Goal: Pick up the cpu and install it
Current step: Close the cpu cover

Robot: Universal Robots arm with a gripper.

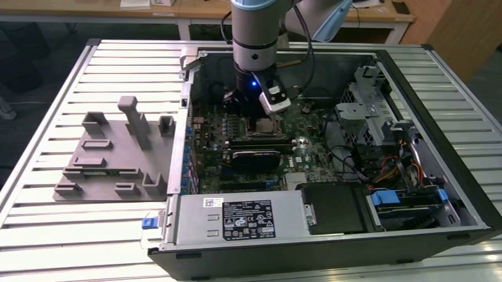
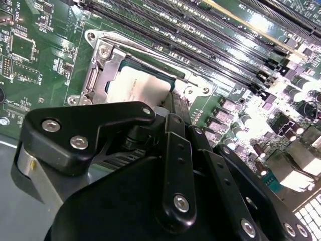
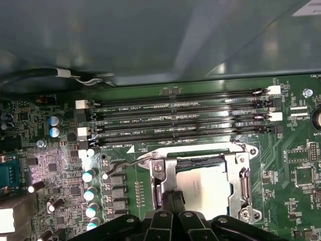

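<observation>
A slatted metal table (image 1: 79, 235) is carrying an open case (image 1: 314, 261) lying on its side. A grey fixture (image 1: 117, 155) is sitting beside it toward the exterior view's left, and wooden desks are standing behind. The arm (image 1: 255, 35) is reaching straight down into the case, over the board (image 1: 306, 153). In both wrist views the cpu (image 3: 203, 190) is lying flat inside the socket (image 3: 246, 185), silver top up, ringed by the socket's metal surround and just beside the row of long slots (image 3: 180, 120). The gripper (image 3: 172, 202) is hanging right at one edge of the cpu, its fingers (image 3: 166, 202) pressed together and pinching nothing. Whether the tips are touching the chip or the surround I cannot tell. The second wrist view is showing the same relation: the gripper (image 2: 175, 103) is sitting against the side of the cpu (image 2: 138, 85), low over the socket. The risk, as I am judging it, is lying in that closeness. If the tips are bearing on one edge rather than the middle, the chip could be tipping in its seat, and any push on a crooked chip would be bending the contacts beneath. A sideways drift could be dragging the tips across the silver top, or snagging the surround or the thin wire lever (image 3: 123, 164) running next to it. The chip is looking level, though the gripper's body is hiding its near edge.
</observation>
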